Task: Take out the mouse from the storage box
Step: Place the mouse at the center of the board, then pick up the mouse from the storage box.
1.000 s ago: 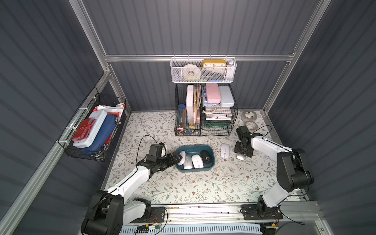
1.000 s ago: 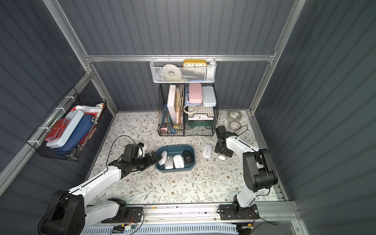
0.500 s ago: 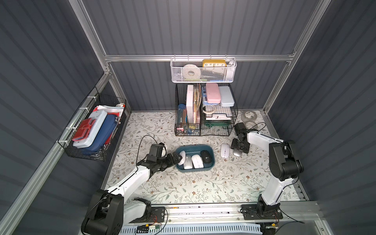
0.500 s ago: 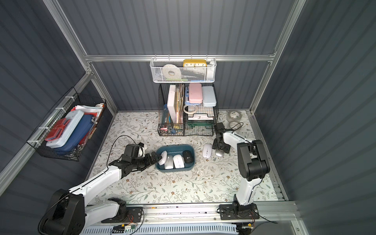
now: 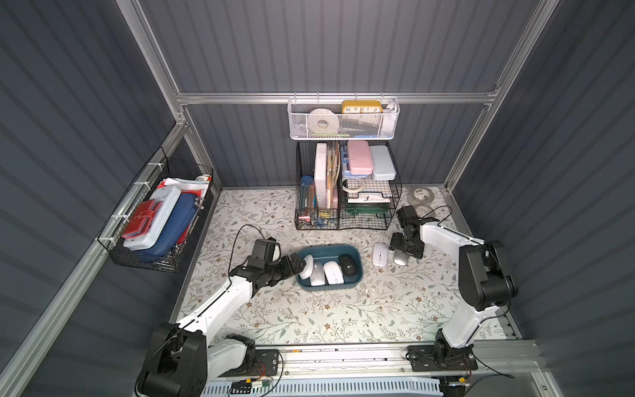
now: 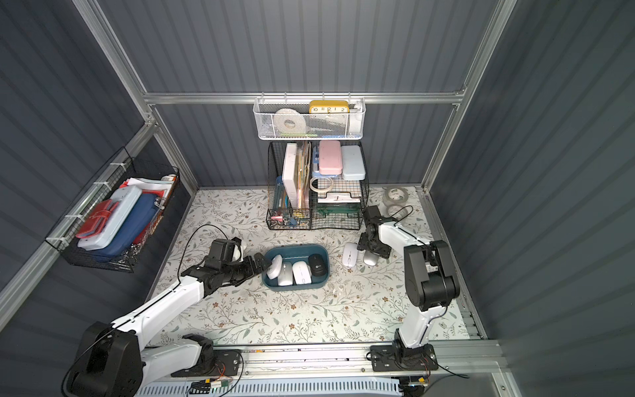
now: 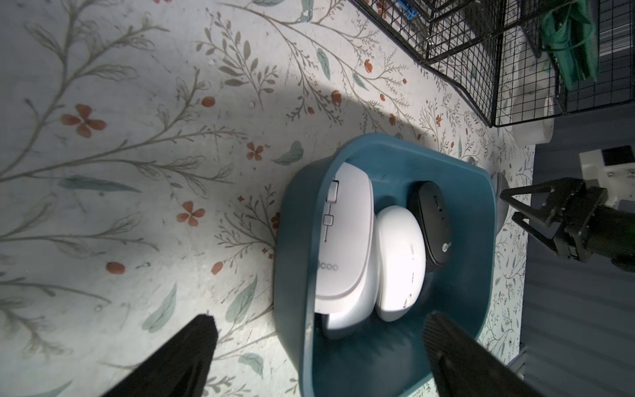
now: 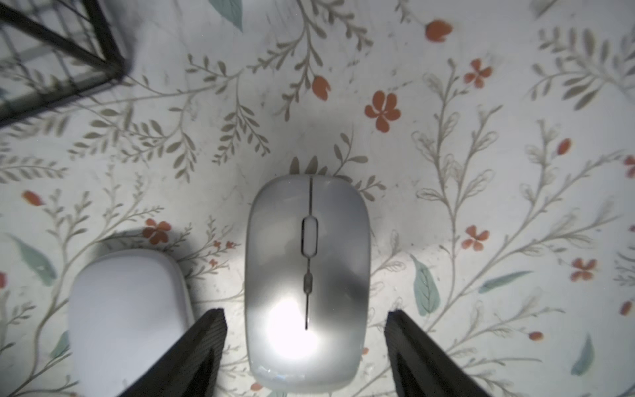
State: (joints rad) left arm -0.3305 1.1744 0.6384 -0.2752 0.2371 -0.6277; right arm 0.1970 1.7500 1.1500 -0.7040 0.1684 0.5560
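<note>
**Outside the storage box (image 5: 330,288): silver mouse (image 8: 307,261) on the counter (image 5: 343,319)**

The right end effector (image 8: 304,314) hangs over the mouse, fingers spread clear of both flanks, gripping nothing. Smooth pale grey with a central seam and slim wheel, the mouse lies flat past one short end of the box, its long axis crosswise to the box's length. The left end effector (image 5: 297,264) gapes wide and empty at the box's opposite end.

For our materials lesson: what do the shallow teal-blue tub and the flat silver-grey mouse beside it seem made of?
Teal-blue tub: probably moulded plastic, smooth, low-sheen; seamless rounded walls. Silver-grey mouse: likely plastic with satin metallic-look coating; it shows a bright glare patch.
</note>
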